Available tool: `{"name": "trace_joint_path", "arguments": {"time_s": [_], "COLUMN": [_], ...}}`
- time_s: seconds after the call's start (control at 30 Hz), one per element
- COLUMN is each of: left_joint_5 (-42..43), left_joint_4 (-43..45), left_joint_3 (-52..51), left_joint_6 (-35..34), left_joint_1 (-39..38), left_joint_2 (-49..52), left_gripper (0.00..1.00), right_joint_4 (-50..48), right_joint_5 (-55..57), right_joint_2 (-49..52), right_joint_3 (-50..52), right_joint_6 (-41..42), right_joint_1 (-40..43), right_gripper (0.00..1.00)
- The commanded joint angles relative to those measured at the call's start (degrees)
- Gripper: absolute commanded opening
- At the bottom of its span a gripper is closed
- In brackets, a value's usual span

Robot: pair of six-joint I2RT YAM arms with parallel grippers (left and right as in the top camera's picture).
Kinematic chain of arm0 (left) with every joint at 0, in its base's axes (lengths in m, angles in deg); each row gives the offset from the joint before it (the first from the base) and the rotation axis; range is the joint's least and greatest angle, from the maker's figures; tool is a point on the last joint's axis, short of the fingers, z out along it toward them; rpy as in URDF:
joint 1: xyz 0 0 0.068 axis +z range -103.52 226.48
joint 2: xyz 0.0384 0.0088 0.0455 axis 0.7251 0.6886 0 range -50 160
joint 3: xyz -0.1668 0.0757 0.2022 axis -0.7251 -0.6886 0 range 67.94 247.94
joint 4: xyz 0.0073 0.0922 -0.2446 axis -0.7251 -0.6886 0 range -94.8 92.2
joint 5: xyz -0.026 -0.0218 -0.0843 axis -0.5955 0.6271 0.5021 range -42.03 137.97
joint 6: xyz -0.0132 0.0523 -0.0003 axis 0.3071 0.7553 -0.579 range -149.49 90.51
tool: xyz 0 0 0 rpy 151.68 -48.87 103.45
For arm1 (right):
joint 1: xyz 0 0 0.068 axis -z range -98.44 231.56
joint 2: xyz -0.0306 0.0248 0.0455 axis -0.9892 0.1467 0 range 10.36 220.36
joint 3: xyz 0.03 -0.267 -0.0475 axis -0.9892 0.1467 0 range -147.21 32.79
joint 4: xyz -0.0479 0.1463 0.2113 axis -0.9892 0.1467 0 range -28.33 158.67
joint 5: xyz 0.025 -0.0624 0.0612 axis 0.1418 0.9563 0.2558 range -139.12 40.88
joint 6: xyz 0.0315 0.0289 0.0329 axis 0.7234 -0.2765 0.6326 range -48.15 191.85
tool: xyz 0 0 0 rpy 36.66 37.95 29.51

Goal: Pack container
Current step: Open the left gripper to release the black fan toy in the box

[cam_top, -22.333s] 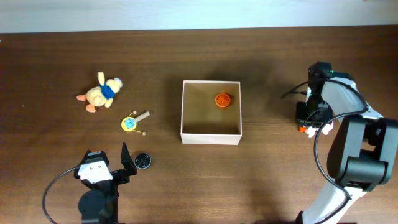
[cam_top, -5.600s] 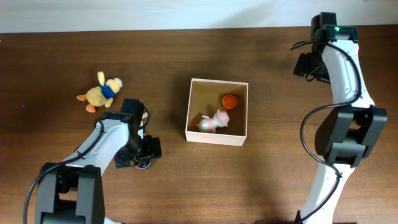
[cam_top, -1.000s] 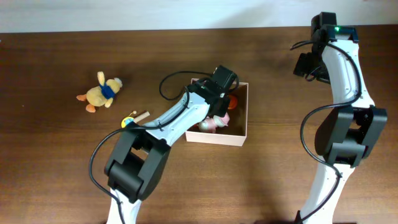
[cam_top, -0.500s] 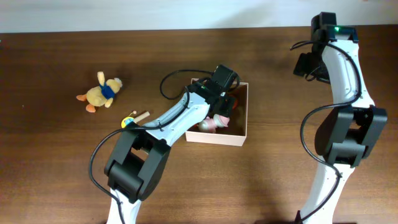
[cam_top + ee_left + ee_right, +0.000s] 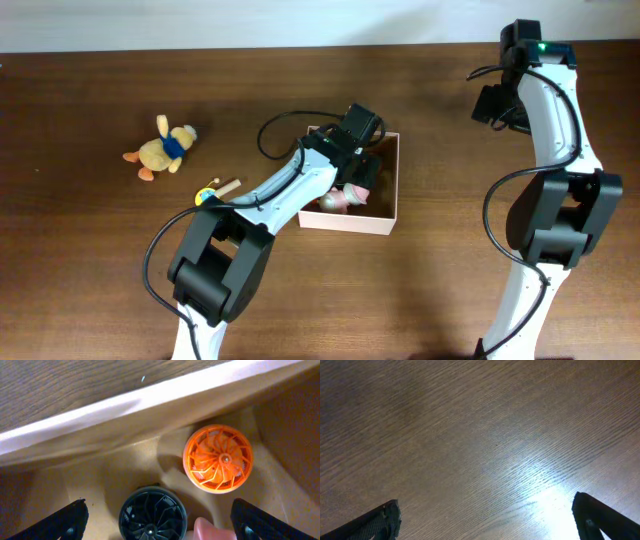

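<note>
The container [image 5: 393, 196], a white-walled box with a tan floor, stands mid-table. My left gripper [image 5: 362, 170] reaches into its far part and is open. In the left wrist view the fingers [image 5: 70, 521] stand wide on either side of a black finned disc [image 5: 152, 516] that lies free on the container floor [image 5: 100, 472]. An orange finned disc [image 5: 218, 459] lies beside it, and a pink toy [image 5: 210, 531] pokes in at the bottom edge. That pink toy [image 5: 338, 201] lies in the box's front half. My right gripper [image 5: 488, 105] is open over bare wood [image 5: 485, 435], far from the box.
A yellow plush duck [image 5: 160, 148] lies at the left of the table. A small yellow and blue toy with a stick handle [image 5: 212, 193] lies between the duck and the box. The container's white rim [image 5: 150, 397] runs just beyond my left fingers.
My left gripper has opened inside the container and let go of the black disc, which now rests on the floor. The right arm has risen and moved aside, and its gripper has opened.
</note>
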Motion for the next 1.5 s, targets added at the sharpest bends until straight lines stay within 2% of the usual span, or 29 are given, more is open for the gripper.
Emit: {"name": "trace_joint_path", "arguments": {"time_s": [0.0,0.4,0.67,0.9,1.0,1.47], "left_joint_5": [-0.46,-0.50,-0.96,-2.36,-2.32,-0.81], "left_joint_4": [-0.98,-14.99,-25.81,-27.47,-27.30,-28.63], "left_joint_3": [2.54,14.36,15.32,15.21,15.21,13.49], "left_joint_6": [0.13,0.13,0.13,0.11,0.11,0.07], "left_joint_1": [-0.13,-0.13,-0.13,-0.13,-0.13,0.52], "left_joint_2": [-0.37,-1.77,-1.75,-1.55,-0.76,3.87], "left_gripper": [0.93,0.93,0.89,0.54,0.43,0.32], "right_joint_4": [-0.07,-0.04,-0.04,-0.04,-0.07,-0.04], "right_joint_5": [0.09,0.09,0.09,0.09,0.09,0.09], "right_joint_2": [0.11,0.11,0.11,0.11,0.11,0.11], "right_joint_3": [-0.04,-0.04,-0.04,-0.04,-0.04,-0.04], "right_joint_6": [0.94,0.94,0.94,0.94,0.94,0.94], "right_joint_1": [0.15,0.15,0.15,0.15,0.15,0.15], "right_gripper": [0.99,0.99,0.99,0.99,0.99,0.99]}}
